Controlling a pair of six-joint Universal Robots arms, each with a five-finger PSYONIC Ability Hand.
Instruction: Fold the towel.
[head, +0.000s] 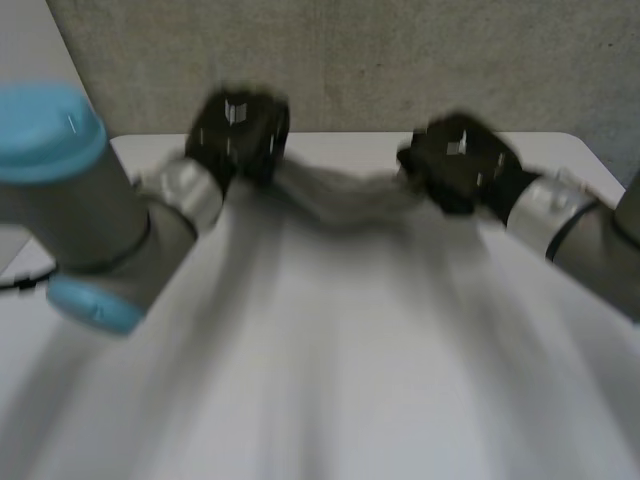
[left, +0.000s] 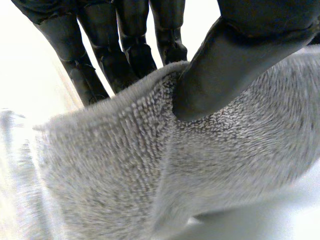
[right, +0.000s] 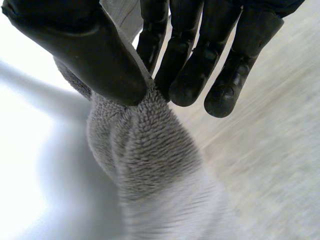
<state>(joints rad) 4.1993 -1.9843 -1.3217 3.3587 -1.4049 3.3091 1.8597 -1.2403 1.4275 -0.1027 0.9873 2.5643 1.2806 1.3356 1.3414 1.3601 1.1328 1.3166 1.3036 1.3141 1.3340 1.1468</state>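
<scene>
Holding one edge of the grey terry towel (head: 340, 195) between two hands, at the far side of the white table (head: 345, 150).

The left hand (head: 238, 135) and the right hand (head: 458, 160) each pinched the cloth between thumb and fingers. The hands were well apart, and the edge sagged between them. The step in hand appeared to be a fast swing of the held towel in the air, to fling it out flat. The next move would call for both hands to come down and back toward the front together, still holding that edge, and lay the towel out on the table. The head view gave the spacing and the sag. The left wrist view showed the thumb (left: 235, 60) pressed into the pile opposite the fingers (left: 125, 55). The right wrist view showed cloth bunched into a ridge under that hand's thumb (right: 95, 60).
</scene>
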